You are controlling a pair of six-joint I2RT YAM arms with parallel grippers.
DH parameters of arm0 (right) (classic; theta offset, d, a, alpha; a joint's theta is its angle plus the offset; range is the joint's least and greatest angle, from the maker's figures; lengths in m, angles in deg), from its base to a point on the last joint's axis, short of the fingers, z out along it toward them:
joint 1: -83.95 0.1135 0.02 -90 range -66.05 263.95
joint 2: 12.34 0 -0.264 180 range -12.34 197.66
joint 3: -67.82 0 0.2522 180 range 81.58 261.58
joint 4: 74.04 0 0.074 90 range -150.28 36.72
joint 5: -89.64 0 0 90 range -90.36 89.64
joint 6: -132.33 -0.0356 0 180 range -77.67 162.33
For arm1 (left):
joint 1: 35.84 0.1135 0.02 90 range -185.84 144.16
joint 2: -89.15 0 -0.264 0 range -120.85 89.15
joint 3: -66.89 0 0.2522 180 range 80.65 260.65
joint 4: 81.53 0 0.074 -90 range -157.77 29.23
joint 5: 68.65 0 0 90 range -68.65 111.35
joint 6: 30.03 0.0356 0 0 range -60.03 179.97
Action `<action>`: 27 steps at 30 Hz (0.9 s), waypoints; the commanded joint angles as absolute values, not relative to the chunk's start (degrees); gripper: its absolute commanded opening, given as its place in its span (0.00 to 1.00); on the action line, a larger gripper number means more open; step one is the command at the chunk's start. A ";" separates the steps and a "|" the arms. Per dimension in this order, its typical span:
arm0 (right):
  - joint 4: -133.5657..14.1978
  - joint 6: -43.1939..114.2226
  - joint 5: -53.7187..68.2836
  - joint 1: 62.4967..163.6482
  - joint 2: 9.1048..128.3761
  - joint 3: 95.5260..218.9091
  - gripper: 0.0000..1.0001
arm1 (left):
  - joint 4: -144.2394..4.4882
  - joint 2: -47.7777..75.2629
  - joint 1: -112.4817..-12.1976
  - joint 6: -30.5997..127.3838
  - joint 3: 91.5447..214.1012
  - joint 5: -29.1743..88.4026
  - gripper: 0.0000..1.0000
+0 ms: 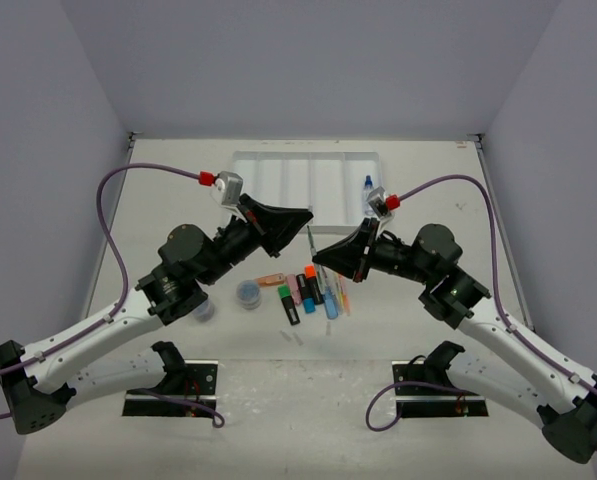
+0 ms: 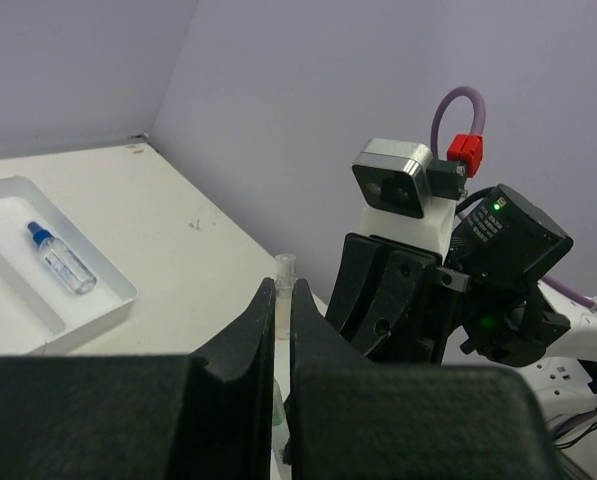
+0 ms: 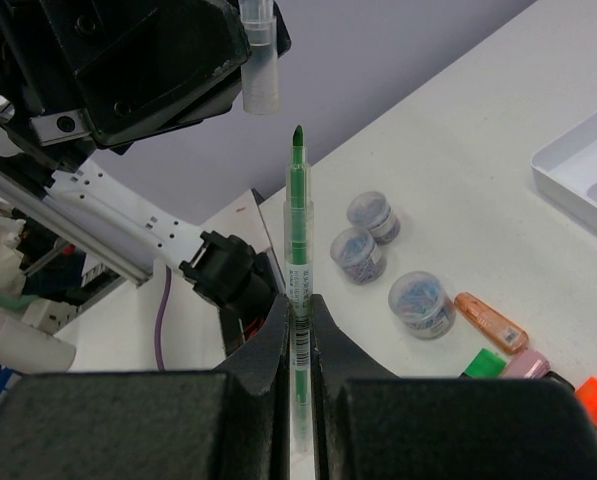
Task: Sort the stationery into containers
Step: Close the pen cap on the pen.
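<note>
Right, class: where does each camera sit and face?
Top: overhead behind the bases, facing down at table; both arms show.
Left wrist: on left arm, faces right arm; own fingers pinch a cap.
Right wrist: on right arm, faces left arm; own fingers grip a pen.
Top and left wrist share the bottle in the tray.

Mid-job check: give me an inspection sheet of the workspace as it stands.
Surface: white table, marked near the arm bases.
Job's things: bottle in an end compartment of the tray; highlighters and tubs loose on the table.
Clutter: white container and assorted items beyond the table's edge.
Grippers: left gripper shut on clear cap; right gripper shut on uncapped green pen.
Cables: purple cables loop from both wrists.
Surroundings: plain walls.
</note>
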State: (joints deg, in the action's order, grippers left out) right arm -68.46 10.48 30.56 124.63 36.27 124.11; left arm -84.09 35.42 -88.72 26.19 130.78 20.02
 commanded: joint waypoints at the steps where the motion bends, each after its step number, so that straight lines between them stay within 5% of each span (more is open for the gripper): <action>1: -70.16 11.30 29.70 125.08 34.91 125.12 0.00 | -87.76 36.45 -88.49 27.36 130.57 18.49 0.00; 27: -68.19 10.51 27.25 125.08 33.89 126.40 0.00 | -90.19 34.30 -88.49 27.53 129.25 20.73 0.00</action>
